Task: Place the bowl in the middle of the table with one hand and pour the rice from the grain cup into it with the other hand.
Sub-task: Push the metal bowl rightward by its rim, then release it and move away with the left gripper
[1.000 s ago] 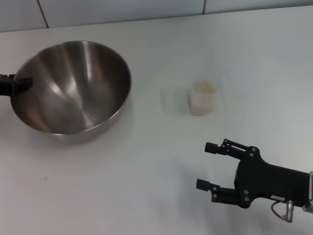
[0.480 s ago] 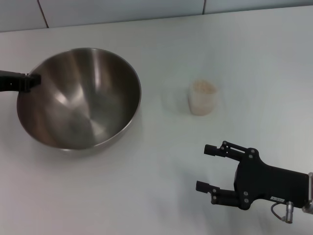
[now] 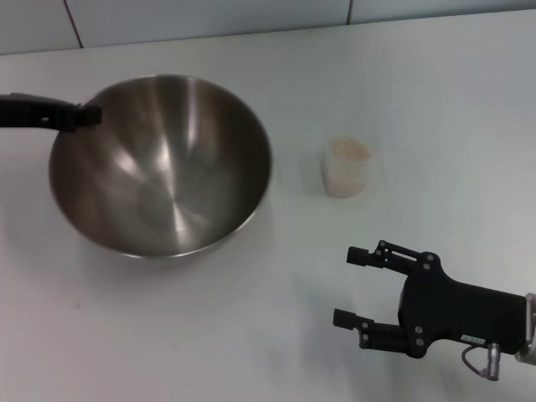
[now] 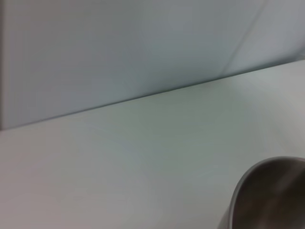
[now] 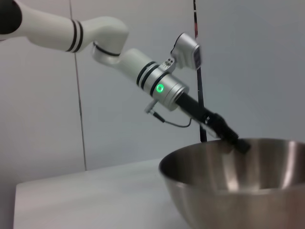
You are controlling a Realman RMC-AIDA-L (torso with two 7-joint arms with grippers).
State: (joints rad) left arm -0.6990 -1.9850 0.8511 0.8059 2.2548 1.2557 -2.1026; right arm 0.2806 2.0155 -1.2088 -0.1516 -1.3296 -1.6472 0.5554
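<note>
The steel bowl (image 3: 159, 163) sits left of centre on the white table (image 3: 209, 335). My left gripper (image 3: 88, 115) comes in from the left and is shut on the bowl's far left rim. The grain cup (image 3: 346, 170) stands upright to the right of the bowl, with rice (image 3: 348, 150) inside it. My right gripper (image 3: 348, 285) is open and empty, low over the table in front of the cup. The right wrist view shows the bowl (image 5: 238, 191) with the left gripper (image 5: 238, 143) on its rim. The left wrist view shows only an edge of the bowl (image 4: 267, 195).
A pale tiled wall (image 3: 209, 17) runs along the table's far edge. Bare tabletop lies between the bowl and the cup, and along the front.
My left gripper has moved the bowl to the right, toward the cup and the table's middle. The right gripper and the cup have stayed in place.
</note>
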